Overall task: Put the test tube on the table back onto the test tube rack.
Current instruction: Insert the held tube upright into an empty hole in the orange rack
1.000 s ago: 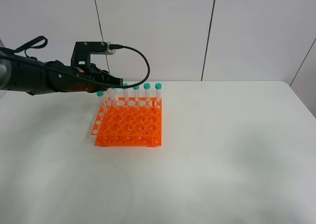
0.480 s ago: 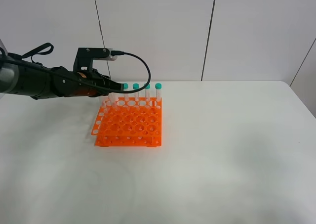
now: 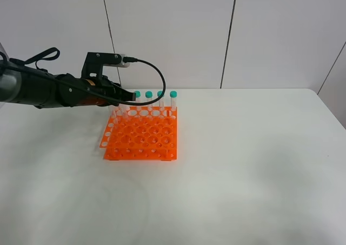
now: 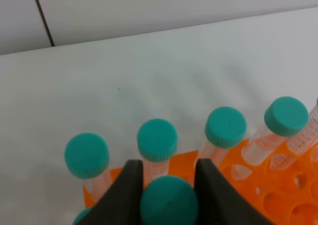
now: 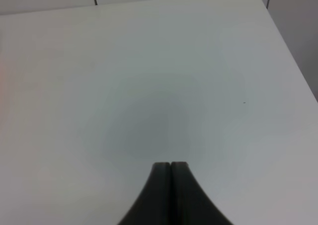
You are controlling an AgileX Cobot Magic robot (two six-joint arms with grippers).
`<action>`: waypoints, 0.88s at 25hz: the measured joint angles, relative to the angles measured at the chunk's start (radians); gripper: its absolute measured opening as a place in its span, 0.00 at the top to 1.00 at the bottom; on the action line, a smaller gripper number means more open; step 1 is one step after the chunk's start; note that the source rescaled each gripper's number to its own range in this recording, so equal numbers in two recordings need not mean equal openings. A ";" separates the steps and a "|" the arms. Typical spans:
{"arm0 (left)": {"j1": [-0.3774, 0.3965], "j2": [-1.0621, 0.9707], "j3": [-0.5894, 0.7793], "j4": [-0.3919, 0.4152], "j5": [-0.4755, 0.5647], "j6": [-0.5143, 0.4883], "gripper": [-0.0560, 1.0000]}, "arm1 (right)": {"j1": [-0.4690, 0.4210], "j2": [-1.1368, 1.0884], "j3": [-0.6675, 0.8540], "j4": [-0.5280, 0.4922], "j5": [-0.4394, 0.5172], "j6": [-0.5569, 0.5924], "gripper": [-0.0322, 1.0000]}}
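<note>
Plainly, the left gripper (image 3: 127, 96) reaches in from 9 o'clock, and its two dark fingers (image 4: 126, 195) pinch the test tube (image 4: 169, 203) by its green cap, over the 11 o'clock corner of the orange rack (image 3: 141, 139). Whether the tip already sits in a hole cannot be seen. The tube looks light, stiff and smooth, so it would probably slip if held by its bare wall; the wider cap seems the surer hold. Other tubes (image 4: 226, 127) stand just beside it along the rack's 12 o'clock edge, leaving little room. The table (image 3: 243, 164) is matte white and open toward 3 o'clock. The right gripper (image 5: 170, 166) hangs above it with its tips pressed together, holding nothing.
</note>
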 joint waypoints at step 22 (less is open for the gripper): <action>-0.007 0.034 -0.041 0.011 -0.016 -0.029 0.94 | 0.000 0.000 0.000 0.000 0.000 0.000 0.97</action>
